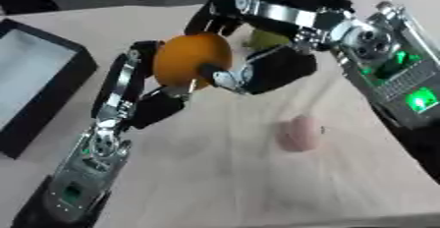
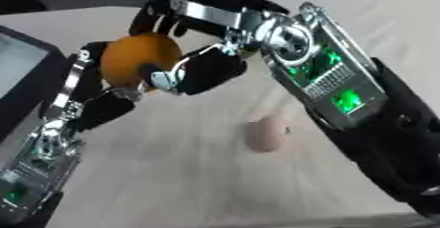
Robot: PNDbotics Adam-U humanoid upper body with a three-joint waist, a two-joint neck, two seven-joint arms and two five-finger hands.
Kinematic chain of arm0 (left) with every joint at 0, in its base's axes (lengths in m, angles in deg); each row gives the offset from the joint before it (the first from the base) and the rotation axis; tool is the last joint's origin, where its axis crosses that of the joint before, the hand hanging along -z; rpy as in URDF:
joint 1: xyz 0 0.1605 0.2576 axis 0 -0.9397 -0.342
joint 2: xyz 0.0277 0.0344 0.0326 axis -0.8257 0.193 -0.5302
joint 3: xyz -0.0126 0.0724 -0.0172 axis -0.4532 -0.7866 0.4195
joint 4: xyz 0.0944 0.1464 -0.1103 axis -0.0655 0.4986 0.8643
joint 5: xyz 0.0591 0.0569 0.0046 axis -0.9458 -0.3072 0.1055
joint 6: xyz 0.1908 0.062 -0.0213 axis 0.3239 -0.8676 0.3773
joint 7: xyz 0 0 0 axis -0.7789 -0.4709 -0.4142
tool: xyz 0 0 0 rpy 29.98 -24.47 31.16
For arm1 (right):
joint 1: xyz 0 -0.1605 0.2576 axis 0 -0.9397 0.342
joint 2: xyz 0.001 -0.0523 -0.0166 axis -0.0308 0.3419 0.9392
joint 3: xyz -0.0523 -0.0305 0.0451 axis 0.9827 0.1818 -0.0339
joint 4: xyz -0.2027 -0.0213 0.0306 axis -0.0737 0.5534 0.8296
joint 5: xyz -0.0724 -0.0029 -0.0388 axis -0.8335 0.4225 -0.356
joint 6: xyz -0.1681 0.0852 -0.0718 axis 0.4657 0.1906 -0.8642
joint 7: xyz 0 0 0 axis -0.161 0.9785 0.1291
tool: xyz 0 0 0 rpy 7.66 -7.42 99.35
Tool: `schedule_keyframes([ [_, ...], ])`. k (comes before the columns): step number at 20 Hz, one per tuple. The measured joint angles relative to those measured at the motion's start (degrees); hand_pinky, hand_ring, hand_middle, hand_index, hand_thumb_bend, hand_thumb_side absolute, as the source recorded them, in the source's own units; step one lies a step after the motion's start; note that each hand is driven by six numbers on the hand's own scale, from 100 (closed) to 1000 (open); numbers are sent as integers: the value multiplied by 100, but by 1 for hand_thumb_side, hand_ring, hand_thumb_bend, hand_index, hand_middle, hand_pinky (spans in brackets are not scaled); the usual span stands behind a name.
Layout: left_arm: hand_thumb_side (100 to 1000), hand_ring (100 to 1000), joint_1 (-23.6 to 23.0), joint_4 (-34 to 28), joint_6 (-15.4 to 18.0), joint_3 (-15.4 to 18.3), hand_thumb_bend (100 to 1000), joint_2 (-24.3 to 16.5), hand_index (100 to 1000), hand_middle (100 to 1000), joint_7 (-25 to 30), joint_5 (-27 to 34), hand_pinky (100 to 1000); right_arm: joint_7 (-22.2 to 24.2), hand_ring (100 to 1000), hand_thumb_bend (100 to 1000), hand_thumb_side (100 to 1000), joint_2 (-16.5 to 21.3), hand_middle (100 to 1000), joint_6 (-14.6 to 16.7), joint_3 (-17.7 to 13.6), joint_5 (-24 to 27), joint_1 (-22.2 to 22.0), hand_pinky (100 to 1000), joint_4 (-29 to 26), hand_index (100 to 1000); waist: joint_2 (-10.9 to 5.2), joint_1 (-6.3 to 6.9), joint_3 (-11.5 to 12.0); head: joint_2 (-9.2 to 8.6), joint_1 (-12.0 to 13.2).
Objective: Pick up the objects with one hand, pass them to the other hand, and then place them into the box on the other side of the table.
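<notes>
An orange [image 1: 191, 59] hangs above the tan table, held between both hands. My left hand [image 1: 129, 82] rises from the lower left, its fingers curled up the orange's left side and its thumb under it. My right hand [image 1: 275, 70] comes in from the upper right, fingers arched over the top of the orange and thumb pressed on its front. A pink rounded object [image 1: 299, 132] lies on the table below the right hand. A yellow-green object [image 1: 264, 38] shows partly behind the right hand.
A black box [image 1: 56, 99] with a pale inside stands at the left edge of the table [image 1: 223, 183], beside my left arm. My right forearm [image 2: 343, 99] with green lights crosses the right side.
</notes>
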Motion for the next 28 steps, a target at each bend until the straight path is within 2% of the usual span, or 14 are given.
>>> schedule_keyframes([
  [12,167,550,-368,64,36,373,100,-384,452,346,-290,-52,506,-509,799,254,291,156,765,-68,-468,163,-271,814,-384,785,0,1,5,-2,18],
  [13,164,553,-395,62,42,421,100,-424,453,346,-306,-73,506,-588,796,100,338,175,764,-72,-528,201,-309,811,-385,781,0,2,7,-2,22],
  [14,161,550,-412,59,44,476,100,-474,454,347,-320,-120,506,-677,796,240,290,207,760,-80,-588,241,-355,811,-386,781,0,2,9,-2,28],
  [21,167,538,-534,26,-149,1060,100,-961,461,350,-502,-281,506,-1399,794,216,303,519,757,-213,-1116,445,-812,806,-394,777,0,2,44,-7,184],
  [22,164,540,-541,26,-195,1153,100,-1039,462,352,-512,-309,507,-1489,792,176,290,575,755,-242,-1182,453,-886,806,-391,776,0,2,46,-11,206],
  [23,162,540,-541,27,-242,1247,100,-1120,464,353,-524,-331,508,-1576,791,214,306,629,753,-265,-1244,459,-961,805,-378,774,0,2,48,-26,229],
  [28,154,542,-546,68,-400,1619,100,-1542,472,360,-655,-475,511,-1920,788,210,308,870,749,-324,-1465,478,-1290,804,-281,772,0,3,67,-58,306],
])
